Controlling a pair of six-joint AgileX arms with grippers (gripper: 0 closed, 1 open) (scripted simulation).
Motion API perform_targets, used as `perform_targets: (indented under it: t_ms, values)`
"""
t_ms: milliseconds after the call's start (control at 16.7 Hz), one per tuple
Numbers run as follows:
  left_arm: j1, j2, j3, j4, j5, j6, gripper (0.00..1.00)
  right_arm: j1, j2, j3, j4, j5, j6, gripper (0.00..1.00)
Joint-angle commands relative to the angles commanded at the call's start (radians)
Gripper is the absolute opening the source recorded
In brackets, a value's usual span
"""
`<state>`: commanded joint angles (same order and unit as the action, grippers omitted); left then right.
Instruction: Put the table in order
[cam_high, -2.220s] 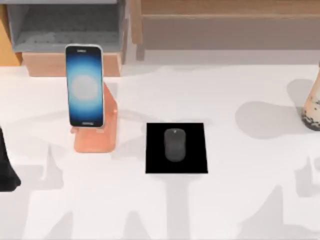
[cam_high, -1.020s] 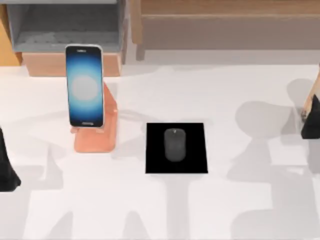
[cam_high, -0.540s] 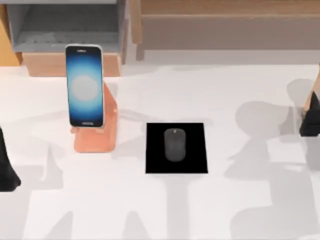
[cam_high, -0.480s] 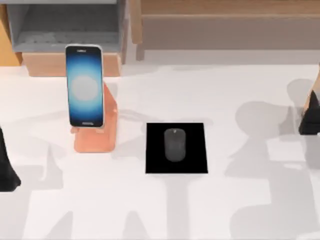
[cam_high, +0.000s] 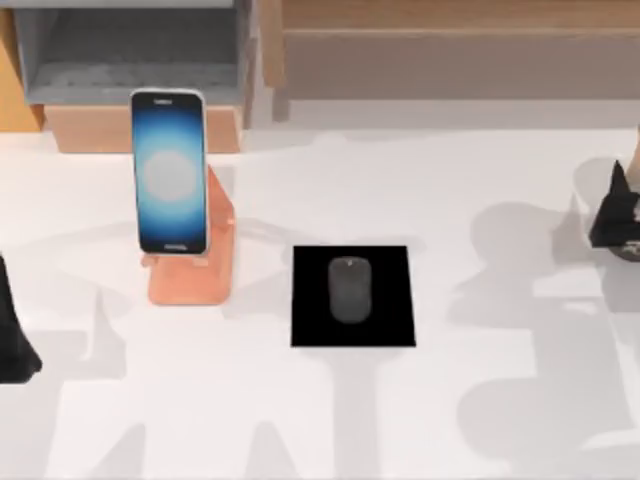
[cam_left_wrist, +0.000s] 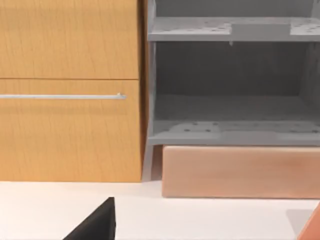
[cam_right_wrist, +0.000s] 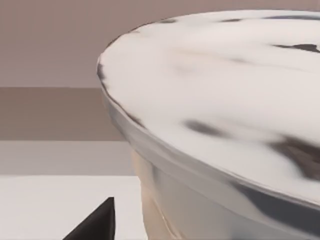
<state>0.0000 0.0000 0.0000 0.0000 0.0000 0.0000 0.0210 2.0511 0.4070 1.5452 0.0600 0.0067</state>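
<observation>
In the top view the white desk takes up most of the frame, from the lower edge up to the shelf unit along the top. At the centre lies a black pad with a dark mouse on it. To the upper left of the pad a phone leans on an orange stand, screen lit.

My right gripper is at the right edge of the frame, about mid-height, a dark shape just in front of a pale cup that is cut by the frame edge. In the right wrist view the cup is very close, with its white, dark-flecked top and clear wall; one dark fingertip of the gripper shows at the lower part of the picture. I cannot tell if these jaws are spread or pressed together.

My left arm is parked at the left edge, lower half of the frame. Its wrist view looks at the shelf unit and a wooden drawer front. I cannot tell how its jaws stand either.
</observation>
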Motion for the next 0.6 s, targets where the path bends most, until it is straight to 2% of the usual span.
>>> perform_targets:
  t_ms: [60, 600]
  values:
    - [0.000, 0.000, 0.000, 0.000, 0.000, 0.000, 1.00, 0.000, 0.000, 0.000, 0.000, 0.000, 0.000, 1.00]
    - [0.000, 0.000, 0.000, 0.000, 0.000, 0.000, 1.00, 0.000, 0.000, 0.000, 0.000, 0.000, 0.000, 0.32]
